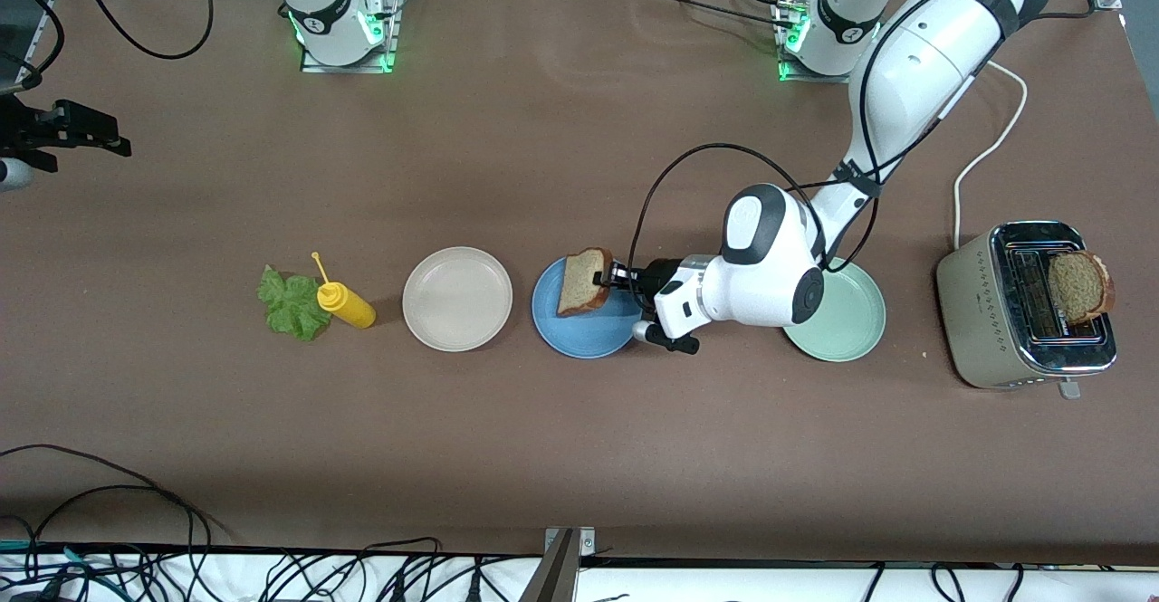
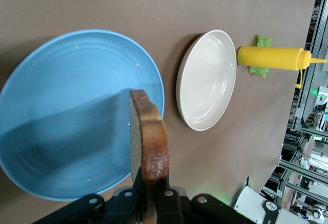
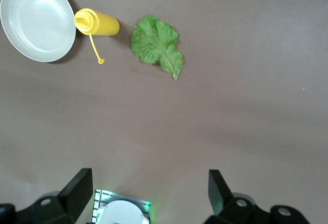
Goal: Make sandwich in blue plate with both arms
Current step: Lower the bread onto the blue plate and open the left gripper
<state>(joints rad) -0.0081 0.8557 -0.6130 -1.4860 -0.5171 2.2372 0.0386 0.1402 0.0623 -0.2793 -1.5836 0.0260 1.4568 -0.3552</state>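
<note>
Right now the left gripper (image 1: 605, 278) is clamped on a bread slice (image 1: 582, 281), holding it on edge over the blue plate (image 1: 584, 330) (nothing lies on the plate yet). That looks like the first step: laying down the bottom slice. Next it probably needs lowering and letting go flat. The right gripper (image 3: 148, 190), jaws spread and empty, waits above the table's right-arm end; the lettuce (image 1: 292, 304) lies beside a yellow bottle (image 1: 345, 303).
</note>
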